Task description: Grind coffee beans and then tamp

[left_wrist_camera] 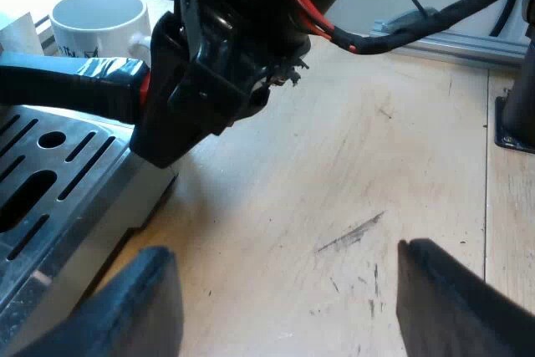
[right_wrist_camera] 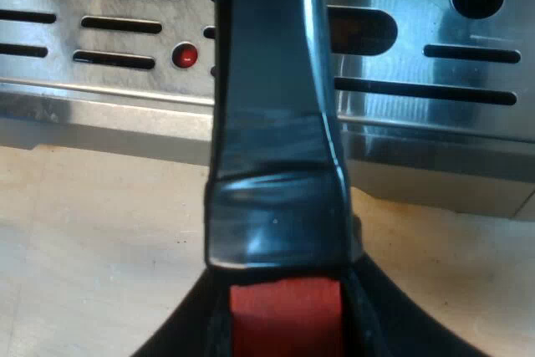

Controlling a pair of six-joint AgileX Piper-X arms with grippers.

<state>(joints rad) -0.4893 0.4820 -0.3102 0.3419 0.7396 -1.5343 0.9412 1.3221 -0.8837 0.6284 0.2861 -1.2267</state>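
Observation:
The holder's dark handle (left_wrist_camera: 67, 81) lies level above the espresso machine's slotted metal drip tray (left_wrist_camera: 58, 173). My right gripper (left_wrist_camera: 180, 98) is closed around its red end (left_wrist_camera: 145, 88). Up close, the handle (right_wrist_camera: 272, 123) runs out over the drip tray (right_wrist_camera: 435, 48), and my right gripper (right_wrist_camera: 284, 315) is shut on the red end (right_wrist_camera: 284, 311), a black finger on each side. My left gripper (left_wrist_camera: 284, 307) hangs open over the bare wooden table (left_wrist_camera: 334, 165), nothing between its fingers (left_wrist_camera: 134, 307). The holder's metal head is hidden.
A white mug (left_wrist_camera: 100, 18) stands beyond the handle, near the machine. An aluminium rail (left_wrist_camera: 451, 39) runs along the table's far edge. A dark base (left_wrist_camera: 514, 123) stands on the wood beside it. A red button (right_wrist_camera: 185, 55) sits in the drip tray.

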